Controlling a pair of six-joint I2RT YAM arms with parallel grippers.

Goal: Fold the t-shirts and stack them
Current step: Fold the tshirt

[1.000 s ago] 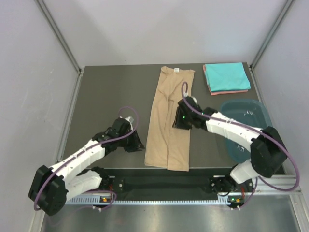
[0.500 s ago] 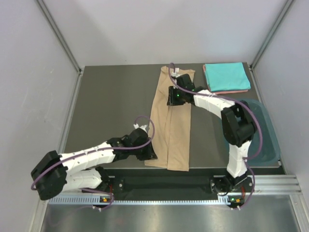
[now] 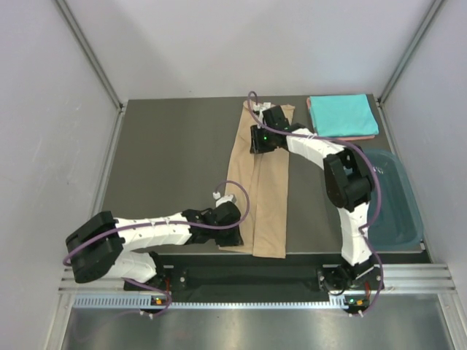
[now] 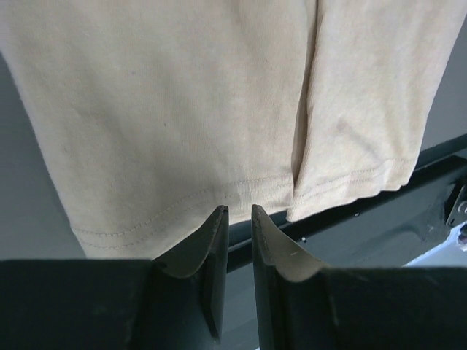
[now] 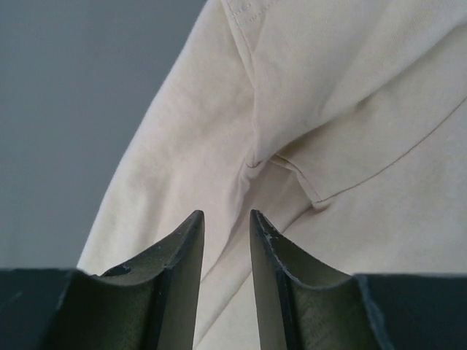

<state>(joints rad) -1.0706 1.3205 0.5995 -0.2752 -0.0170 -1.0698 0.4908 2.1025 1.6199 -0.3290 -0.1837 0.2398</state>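
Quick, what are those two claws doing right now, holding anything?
Left gripper: barely open, empty.
Right gripper: slightly open, empty, over the tan t-shirt.

Matt tan cloth t-shirt (image 3: 266,208), smooth plastic tub (image 3: 400,213)
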